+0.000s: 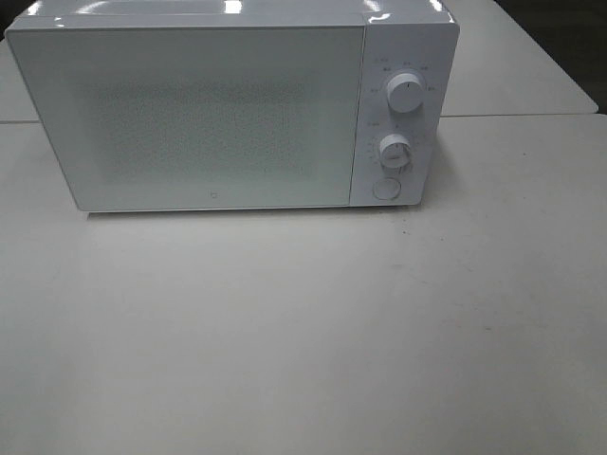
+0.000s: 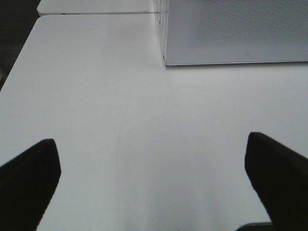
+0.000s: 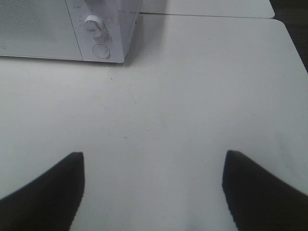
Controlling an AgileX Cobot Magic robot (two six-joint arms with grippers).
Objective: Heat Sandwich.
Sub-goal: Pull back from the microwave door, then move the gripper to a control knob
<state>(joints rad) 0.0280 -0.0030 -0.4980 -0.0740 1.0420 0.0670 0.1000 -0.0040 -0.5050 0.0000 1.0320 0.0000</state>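
You cannot tell where the sandwich is. No view shows it, and the microwave (image 1: pixel 218 114) has its door (image 1: pixel 190 118) shut. The door's pale panel, covered in a fine dotted mesh, gives no sight of the inside.

The markings around the upper knob (image 1: pixel 405 94) and the lower knob (image 1: pixel 395 149) are too small to read. Below them sits a flat round button (image 1: pixel 385 188). The microwave is a glossy white box with rounded corners, and glare washes out its top, which the frame cuts off.

It stands on a matte white table (image 1: pixel 285 332) with faint scuffs. A thin seam (image 1: pixel 522 116) separates this from a second tabletop (image 1: pixel 512 66) behind.

Your left gripper (image 2: pixel 150 139) shows only as two dark, blurred fingers (image 2: pixel 29 178), cut off at the frame's edge. Its jaws are spread wide over bare tabletop with nothing between them, and the lower corner of the microwave door lies ahead.

Your right gripper (image 3: pixel 154 154) looks much the same: two dark wedge-shaped fingers (image 3: pixel 260 187), cropped and out of focus. Its jaws are also spread apart and hold nothing. Ahead of it is the corner of the control panel with the lower knob and the button.
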